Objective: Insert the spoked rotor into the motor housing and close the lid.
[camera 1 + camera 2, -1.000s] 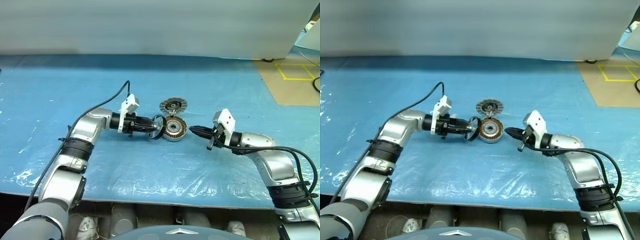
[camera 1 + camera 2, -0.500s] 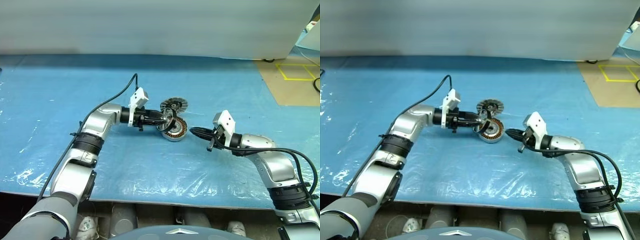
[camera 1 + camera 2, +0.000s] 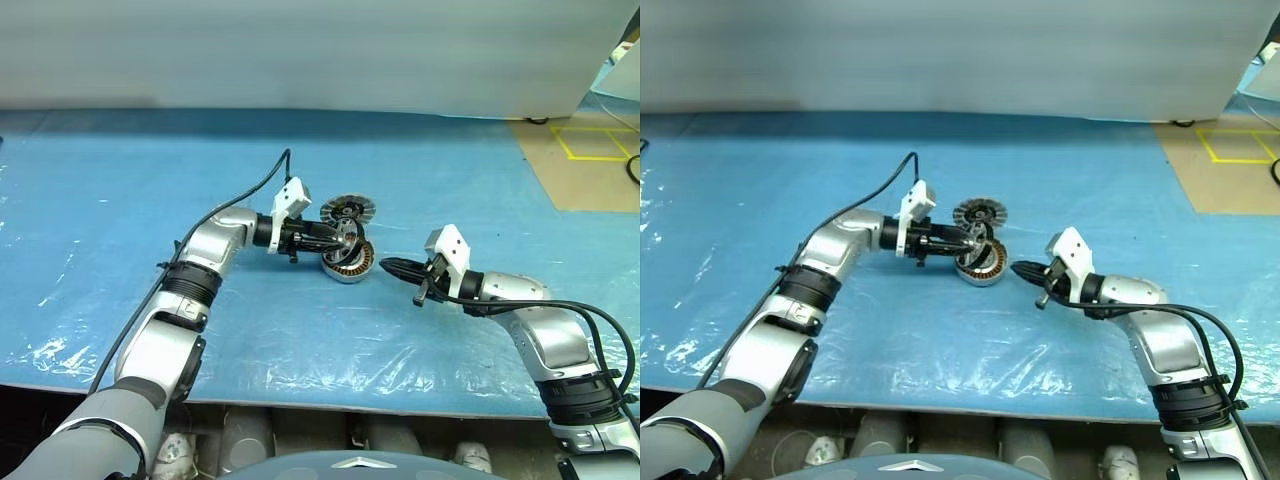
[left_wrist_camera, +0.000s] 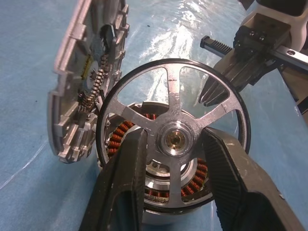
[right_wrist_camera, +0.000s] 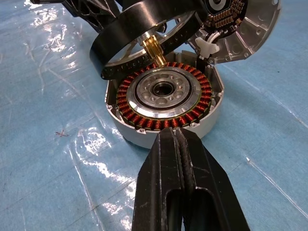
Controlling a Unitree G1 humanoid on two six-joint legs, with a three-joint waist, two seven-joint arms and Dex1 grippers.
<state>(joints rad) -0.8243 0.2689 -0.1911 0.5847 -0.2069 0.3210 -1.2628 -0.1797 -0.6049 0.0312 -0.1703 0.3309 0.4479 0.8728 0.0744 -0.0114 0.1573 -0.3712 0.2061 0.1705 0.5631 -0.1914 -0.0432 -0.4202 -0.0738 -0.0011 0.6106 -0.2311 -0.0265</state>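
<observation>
The left gripper (image 4: 175, 159) clamps the silver five-spoked rotor with black rim (image 4: 174, 137) tilted just above the copper-wound round grey motor housing (image 5: 163, 103), the grey ribbed lid (image 4: 86, 77) propped just beyond it, while the right gripper (image 5: 175, 142), fingers together, stays just short of the housing's near wall on blue plastic sheeting (image 3: 300, 340).

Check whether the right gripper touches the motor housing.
Apart. The eye views show blue sheet between the shut right gripper and the motor housing.
</observation>
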